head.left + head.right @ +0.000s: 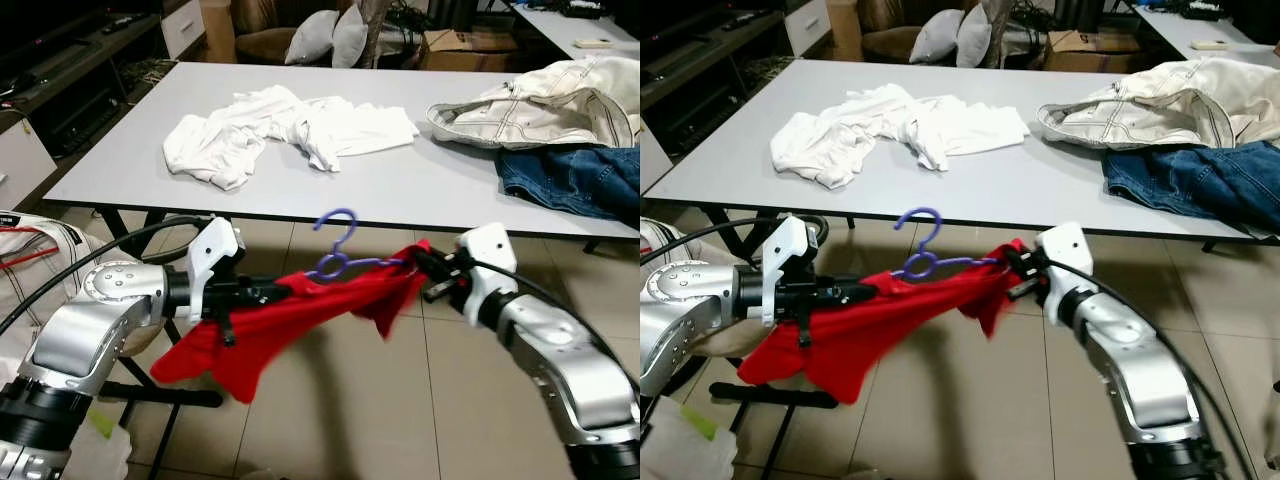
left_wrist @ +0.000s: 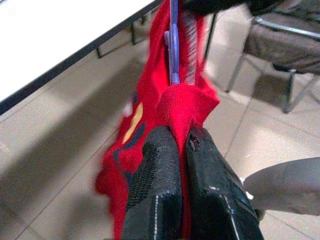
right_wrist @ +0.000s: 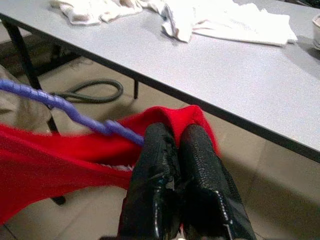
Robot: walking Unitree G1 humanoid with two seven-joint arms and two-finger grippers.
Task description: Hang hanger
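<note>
Both end effectors, left (image 1: 268,293) and right (image 1: 418,262), pinch red garment (image 1: 290,320); purple hanger (image 1: 340,250) between.

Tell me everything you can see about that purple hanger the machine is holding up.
The purple hanger looks like thin wire wrapped in a twisted purple coating. Its hook stands upright, open toward the left claw, catching on nothing. Below the hook the neck twists into a small loop, and its shoulders run sideways inside a red garment draped over it. The left claw pinches the cloth at one end, the right claw at the other, so the hanger hangs in the air between them, in front of the table edge, above the tiled floor.
</note>
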